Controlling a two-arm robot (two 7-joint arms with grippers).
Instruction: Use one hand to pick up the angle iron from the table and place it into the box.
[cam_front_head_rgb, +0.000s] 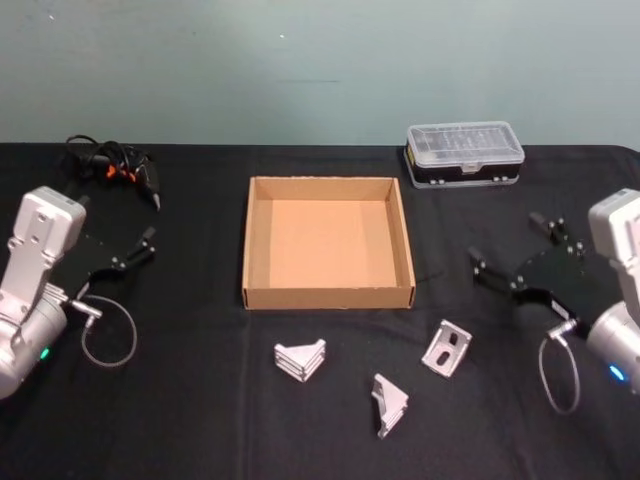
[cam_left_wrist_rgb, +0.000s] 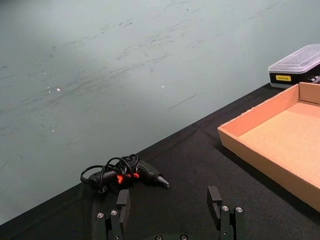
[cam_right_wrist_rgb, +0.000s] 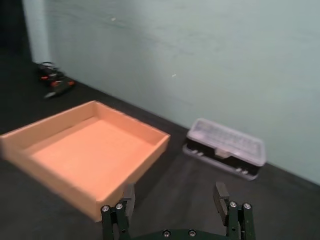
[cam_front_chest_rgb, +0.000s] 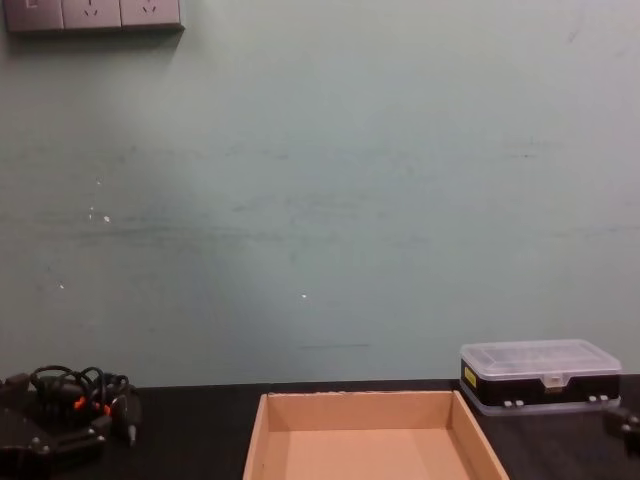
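Three silver angle irons lie on the black table (cam_front_head_rgb: 180, 410) in front of the box: one at the left (cam_front_head_rgb: 300, 359), one nearest me (cam_front_head_rgb: 389, 404), one at the right (cam_front_head_rgb: 447, 347). The tan box (cam_front_head_rgb: 330, 296) stands empty at mid-table; its walls also show in the wrist views (cam_left_wrist_rgb: 260, 162) (cam_right_wrist_rgb: 55, 180) and the chest view (cam_front_chest_rgb: 360, 398). My left gripper (cam_front_head_rgb: 118, 225) (cam_left_wrist_rgb: 168, 202) hovers open left of the box. Right of the box, my right gripper (cam_front_head_rgb: 510, 242) (cam_right_wrist_rgb: 174, 196) is open too. Neither touches an angle iron.
A clear-lidded plastic case (cam_front_head_rgb: 465, 152) (cam_right_wrist_rgb: 225, 147) (cam_front_chest_rgb: 540, 375) sits behind the box's right corner. A black and orange tool with a coiled cord (cam_front_head_rgb: 115, 165) (cam_left_wrist_rgb: 125, 172) (cam_front_chest_rgb: 70, 395) lies at the back left. A wall rises right behind the table.
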